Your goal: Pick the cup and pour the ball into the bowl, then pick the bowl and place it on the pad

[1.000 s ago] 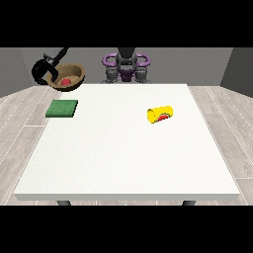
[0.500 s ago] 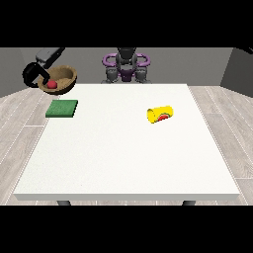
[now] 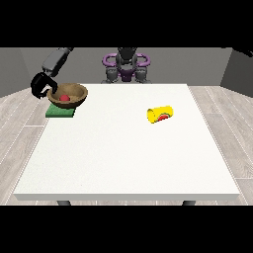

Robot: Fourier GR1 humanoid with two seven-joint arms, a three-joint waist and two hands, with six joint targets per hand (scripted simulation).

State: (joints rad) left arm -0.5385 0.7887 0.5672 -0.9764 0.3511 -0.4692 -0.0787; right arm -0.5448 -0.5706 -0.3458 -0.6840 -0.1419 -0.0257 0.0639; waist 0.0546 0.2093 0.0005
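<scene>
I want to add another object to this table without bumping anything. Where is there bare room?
The whole near half of the table is bare, and so is the strip between the bowl and the yellow cup lying on its side. The far corner at the view's left is crowded: green pad, bowl with red ball, and the hand.

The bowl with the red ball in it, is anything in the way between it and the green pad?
Nothing visible. The bowl, held by the hand at the view's left, is right above the green pad, with no object between them.
</scene>
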